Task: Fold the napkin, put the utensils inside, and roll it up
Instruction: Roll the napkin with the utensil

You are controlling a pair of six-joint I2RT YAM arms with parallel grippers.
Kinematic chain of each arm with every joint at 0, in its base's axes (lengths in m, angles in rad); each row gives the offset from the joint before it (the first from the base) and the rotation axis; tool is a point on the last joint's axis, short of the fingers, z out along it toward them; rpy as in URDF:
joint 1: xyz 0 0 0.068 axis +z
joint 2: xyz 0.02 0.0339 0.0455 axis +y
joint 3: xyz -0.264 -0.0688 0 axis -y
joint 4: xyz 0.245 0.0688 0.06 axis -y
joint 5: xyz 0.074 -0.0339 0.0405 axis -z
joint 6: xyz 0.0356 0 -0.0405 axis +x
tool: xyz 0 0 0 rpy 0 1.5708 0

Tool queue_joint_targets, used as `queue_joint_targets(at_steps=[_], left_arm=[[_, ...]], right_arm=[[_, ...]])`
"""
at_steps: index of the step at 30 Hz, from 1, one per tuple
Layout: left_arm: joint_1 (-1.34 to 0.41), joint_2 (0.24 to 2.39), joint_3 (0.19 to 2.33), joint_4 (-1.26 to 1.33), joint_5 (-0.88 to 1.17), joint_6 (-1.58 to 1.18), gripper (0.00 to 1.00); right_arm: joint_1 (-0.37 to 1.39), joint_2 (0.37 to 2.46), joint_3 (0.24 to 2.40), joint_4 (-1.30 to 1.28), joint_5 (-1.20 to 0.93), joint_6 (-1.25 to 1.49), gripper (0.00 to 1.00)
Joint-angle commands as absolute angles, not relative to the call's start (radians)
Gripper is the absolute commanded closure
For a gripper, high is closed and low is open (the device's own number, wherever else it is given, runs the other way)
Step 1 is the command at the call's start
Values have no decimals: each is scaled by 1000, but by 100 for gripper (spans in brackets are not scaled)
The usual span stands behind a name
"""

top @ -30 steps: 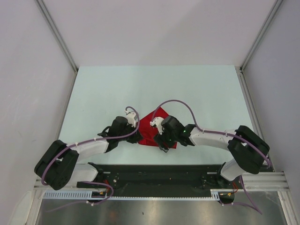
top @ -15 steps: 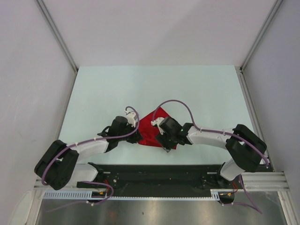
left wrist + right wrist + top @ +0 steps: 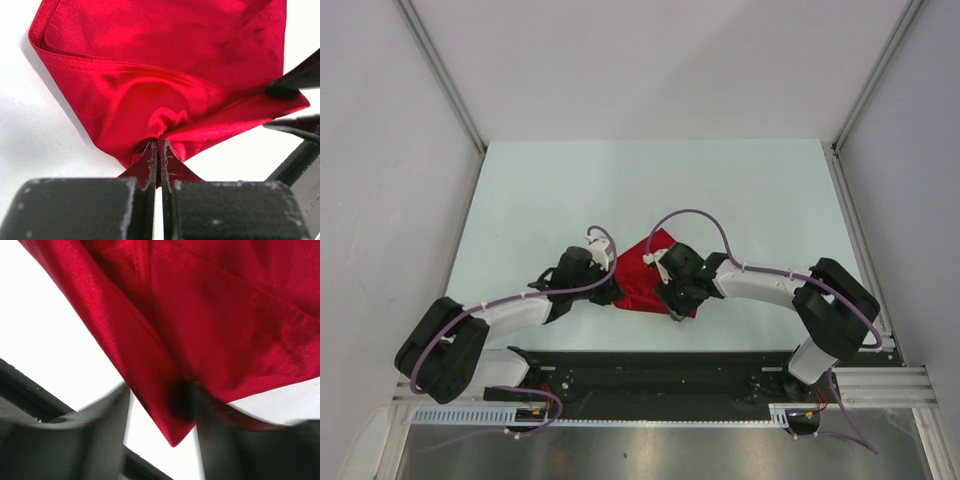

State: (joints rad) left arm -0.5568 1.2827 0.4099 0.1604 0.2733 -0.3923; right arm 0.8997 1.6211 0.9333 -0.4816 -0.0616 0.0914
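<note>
On the left we see the left arm (image 3: 515,312) stretched low over the pale green table (image 3: 720,190), its jaws pressed almost together and pinching a bunched point of the bright red, thin, shiny cloth napkin (image 3: 165,75). The cloth puckers into small wrinkles just ahead of these jaws. From there it fans away from them in folded layers, with a doubled hem running along the far left edge. In the overhead view the napkin (image 3: 642,272) lies as a small folded patch between the two sets of jaws, flat on the table near its front edge. Further right, the right arm (image 3: 760,285) reaches in from the other side. Its dark fingertips (image 3: 282,90) show at the right of the left wrist view, one above and one below the napkin's pointed right corner, with a slim gap between them. From the right wrist, the red cloth (image 3: 225,315) fills the space between these jaws, which stand somewhat apart. One folded corner points back towards the camera, and we cannot tell whether they press on it.
</note>
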Motion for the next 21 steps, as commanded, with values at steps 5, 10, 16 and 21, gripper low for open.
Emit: queue_joint_targets(at_steps=[5,10,16,21], left_arm=[[-528,1336,469,95,278,-405,100],[-512,1356,480,83,294,-413,100],[-502,1371,482,83,314,-420,100],[-489,1393,488,80,336,-422,100]], right_arm=[[919,1514,1012,-459,-43,12,32],[934,1486,1003,-305,-35,-52,31],[939,1577,1040,-195,-147,-91,32],[997,1632,1054,-138,-153,-120,34]])
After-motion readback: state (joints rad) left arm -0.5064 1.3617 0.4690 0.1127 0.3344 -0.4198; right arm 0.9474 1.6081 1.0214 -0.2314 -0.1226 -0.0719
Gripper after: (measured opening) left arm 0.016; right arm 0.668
